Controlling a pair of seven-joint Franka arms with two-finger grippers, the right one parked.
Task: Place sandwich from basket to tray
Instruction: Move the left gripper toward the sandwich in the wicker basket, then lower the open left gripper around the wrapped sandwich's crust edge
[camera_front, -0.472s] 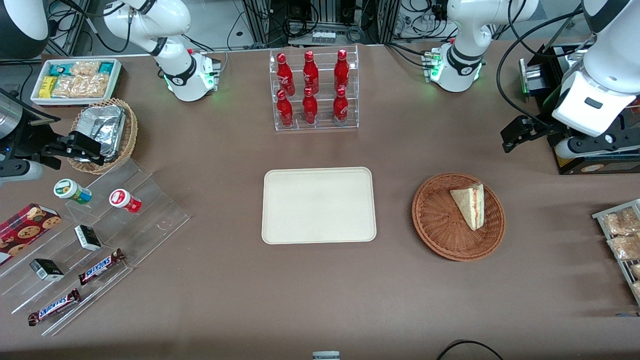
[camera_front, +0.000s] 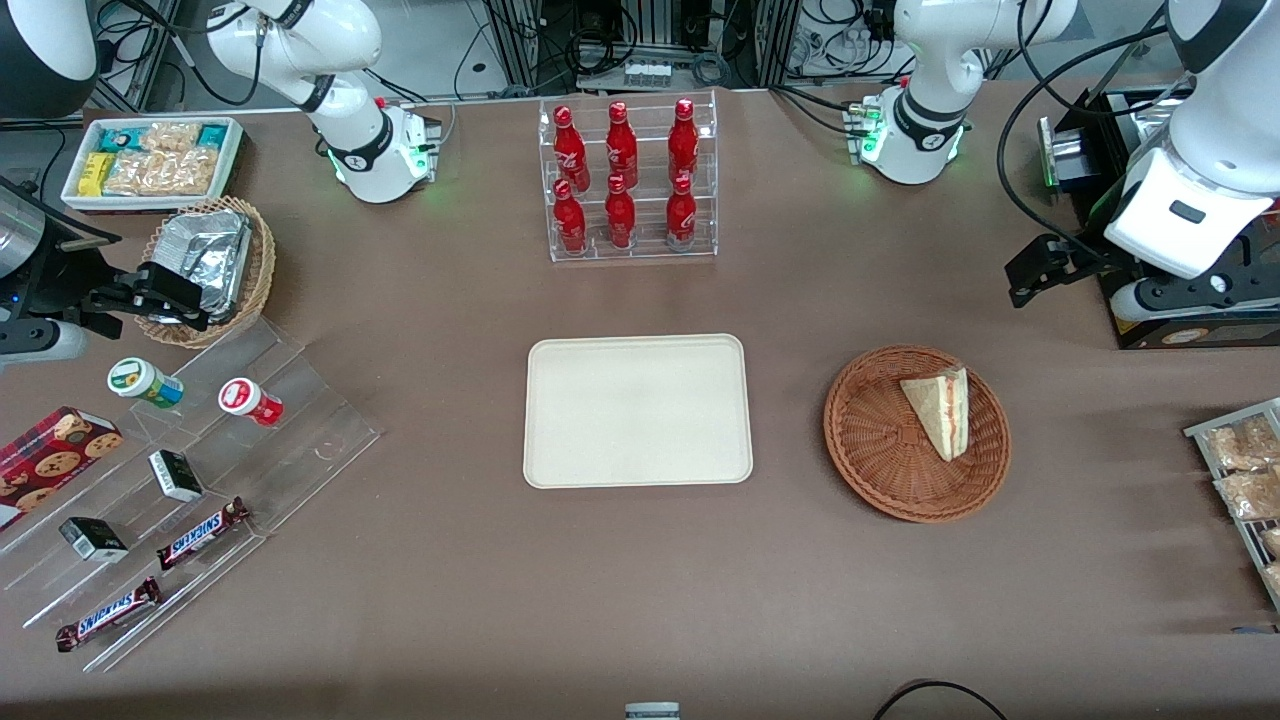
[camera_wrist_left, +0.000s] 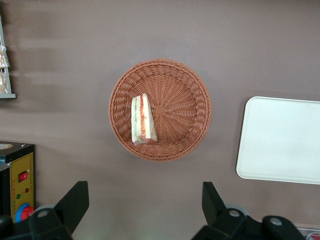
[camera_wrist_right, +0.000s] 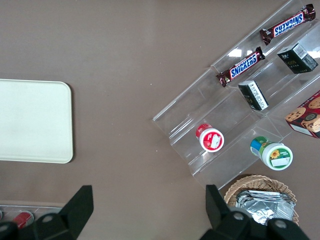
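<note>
Since the earlier frame the left arm is shifting slightly away from the table's middle; the gripper (camera_wrist_left: 142, 210) is hanging high above the desk, farther from the front camera than the basket (camera_front: 880, 470), its fingers (camera_wrist_left: 75, 200) spread wide and holding nothing. Nothing else is changing place.

The sandwich (camera_front: 940, 408) is lying in the basket, off-centre, resting against the rim on the side toward the working arm's end of the desk. In the wrist view its cut edge — red, orange and green layers — is facing upward. The tray (camera_front: 560, 460) is sitting bare at the desk's middle, well apart from the basket.

Handling, as a judgement: the wedge is probably light and soft, so a hard squeeze would crush the bread or push the filling out. The likely hold is across the two flat bread faces, near the wedge's middle, with the jaws straddling the layered edge — a gentle closing. The nearby rim may be crowding one finger during descent.
</note>
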